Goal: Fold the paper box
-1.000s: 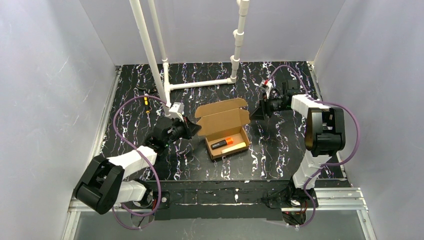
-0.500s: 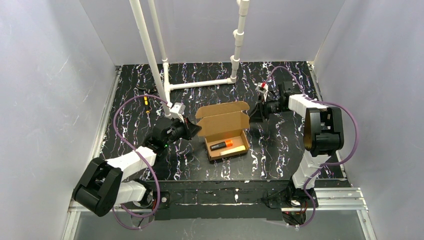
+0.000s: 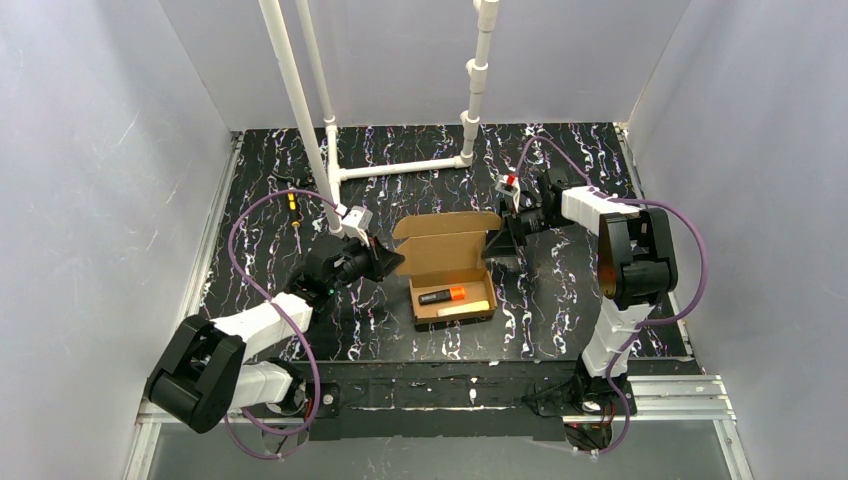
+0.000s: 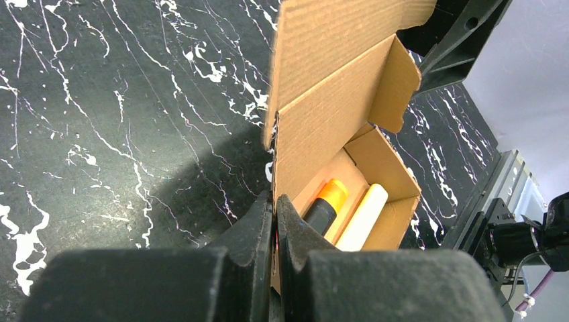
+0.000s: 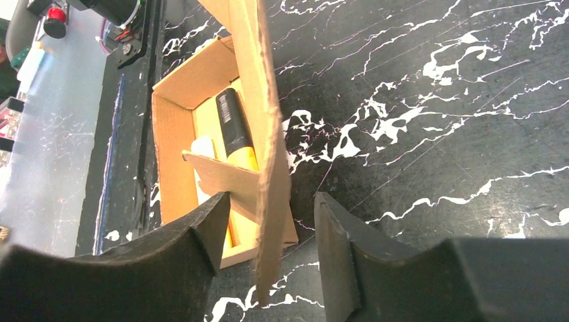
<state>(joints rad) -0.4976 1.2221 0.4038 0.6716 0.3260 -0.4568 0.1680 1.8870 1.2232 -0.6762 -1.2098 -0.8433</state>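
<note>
Brown box [image 3: 470, 281] mid-counter [image 3: 560, 290], lid [image 3: 445, 250] standing up. Left hand [image 4: 275, 221] pinched tight on lid's side. Right hand [image 5: 268, 204] spread wide, straddling lid edge. Marker [image 3: 442, 295], pale stick [image 3: 466, 309] inside.

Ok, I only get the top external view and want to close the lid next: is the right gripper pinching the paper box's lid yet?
Observer: No. The right gripper is open; its fingers straddle the lid edge of the paper box, with gaps on both sides.
Operator: And the left?
Observer: The left gripper is shut on the lid's side.
Operator: Contents in the way?
Observer: The marker and pale stick lie below the rim.
</note>
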